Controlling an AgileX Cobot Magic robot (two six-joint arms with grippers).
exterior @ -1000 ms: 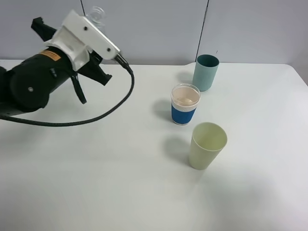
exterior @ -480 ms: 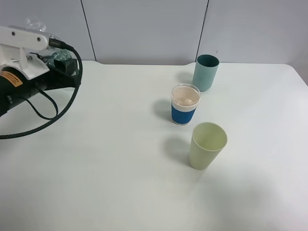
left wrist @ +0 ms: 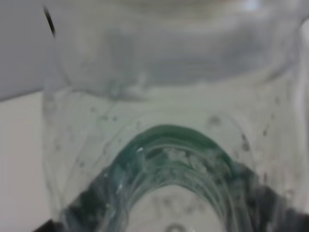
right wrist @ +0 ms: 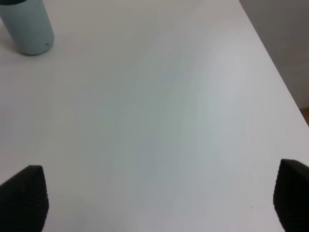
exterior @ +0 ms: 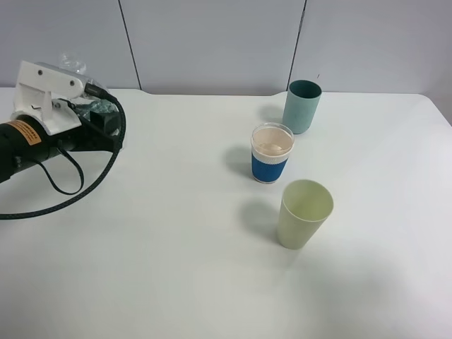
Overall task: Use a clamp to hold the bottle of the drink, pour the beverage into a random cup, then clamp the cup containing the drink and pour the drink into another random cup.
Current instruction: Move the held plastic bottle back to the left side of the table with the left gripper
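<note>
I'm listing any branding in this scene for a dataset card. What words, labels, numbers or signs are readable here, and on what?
No text is legible.
Orange sticker on the left arm: dark print, too small to read.
Green label on the bottle: blurred, no letters readable.
Blue-banded cup, teal cup, pale green cup: no print visible.

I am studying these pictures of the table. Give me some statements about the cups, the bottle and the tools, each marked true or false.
1. The blue-banded cup stands between the teal cup and the pale green cup. True.
2. The bottle stands free beside the cups. False: the left tool holds it, far from them.
3. The pale green cup lies on its side. False: it is upright.
4. The right tool is open and empty. True.
</note>
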